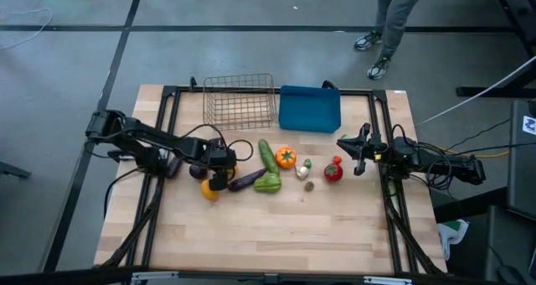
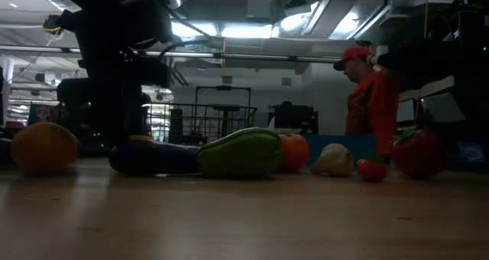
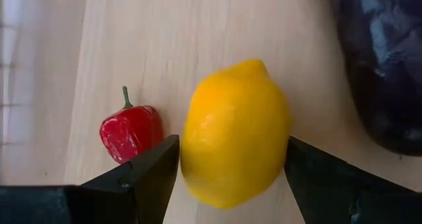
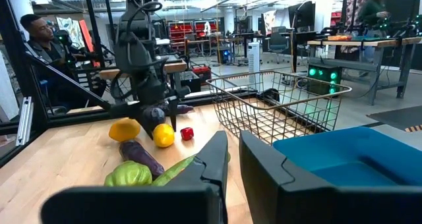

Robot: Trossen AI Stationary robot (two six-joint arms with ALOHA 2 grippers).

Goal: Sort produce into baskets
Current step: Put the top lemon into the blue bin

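The wooden table carried a wire-mesh basket and a blue bin side by side along its far edge. In front of them the produce lay in a loose row, with a cucumber, a green pepper and a purple eggplant. The left gripper stood with a finger on each side of the yellow lemon, a small red pepper just beside. The right gripper hovered near the bin, jaws slightly parted, holding nothing

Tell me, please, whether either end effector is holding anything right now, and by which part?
The left end effector brackets the lemon across its middle; a firm grip cannot be confirmed. The right end effector holds nothing.
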